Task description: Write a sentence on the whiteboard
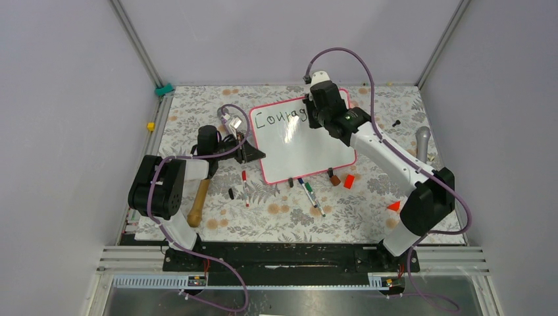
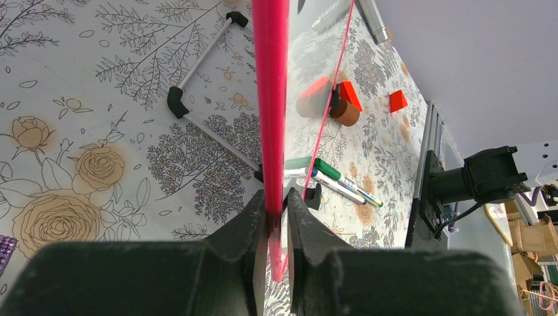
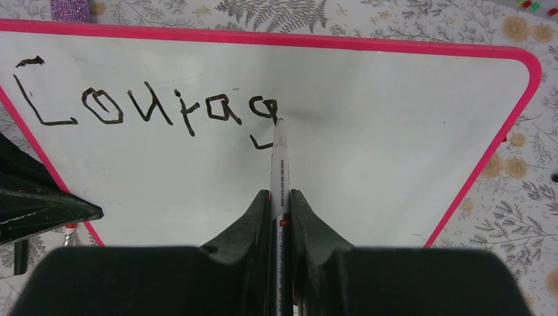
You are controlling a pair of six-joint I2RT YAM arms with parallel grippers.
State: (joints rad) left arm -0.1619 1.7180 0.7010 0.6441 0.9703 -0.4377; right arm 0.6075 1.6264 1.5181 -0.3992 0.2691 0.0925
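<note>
Right gripper (image 3: 279, 197), entering from lower centre, pinching marker (image 3: 279, 164), tip seemingly touching whiteboard (image 3: 395, 131) at right end of sentence (image 3: 145, 108); left gripper (image 2: 277, 204), lower centre, clamping whiteboard's pink edge.

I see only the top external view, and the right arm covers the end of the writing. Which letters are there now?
Observer: In the right wrist view the sentence reads "Courag", with a hook below the g.
Operator: What is doing the writing?
Observer: The right end effector is shut on a marker, tip at the g on the whiteboard.
Operator: And on the left?
Observer: The left end effector is shut on the whiteboard's pink edge.
</note>
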